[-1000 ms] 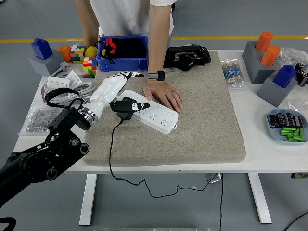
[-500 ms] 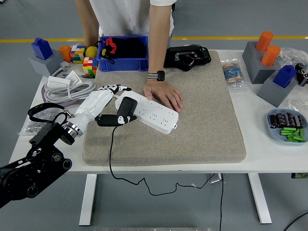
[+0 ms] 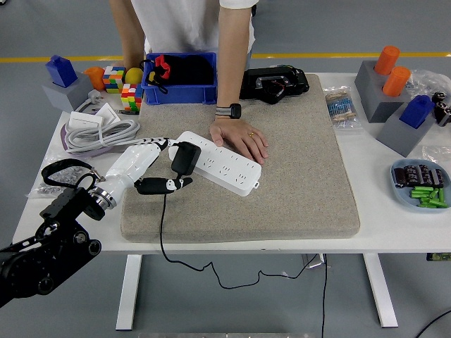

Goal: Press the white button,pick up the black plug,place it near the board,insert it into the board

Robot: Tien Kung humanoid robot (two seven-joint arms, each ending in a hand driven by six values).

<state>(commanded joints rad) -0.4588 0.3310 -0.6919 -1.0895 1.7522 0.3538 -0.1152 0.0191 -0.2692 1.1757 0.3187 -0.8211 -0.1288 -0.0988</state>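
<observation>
left hand (image 3: pixel 156 165) fingers spread, holding nothing, just beside plug (image 3: pixel 184 158) | plug seated in board (image 3: pixel 220 163) left end | person's hand (image 3: pixel 240 139) flat on board's far edge

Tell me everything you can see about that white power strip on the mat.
The white power strip is a long, flat bar of what looks like smooth plastic, with rows of sockets on top. It lies slanted on the grey mat, its left end farther back. A black plug sits in that end, its cord trailing off the table's front. The person's hand rests against its far side. The robot's left hand is beside the plug.
</observation>
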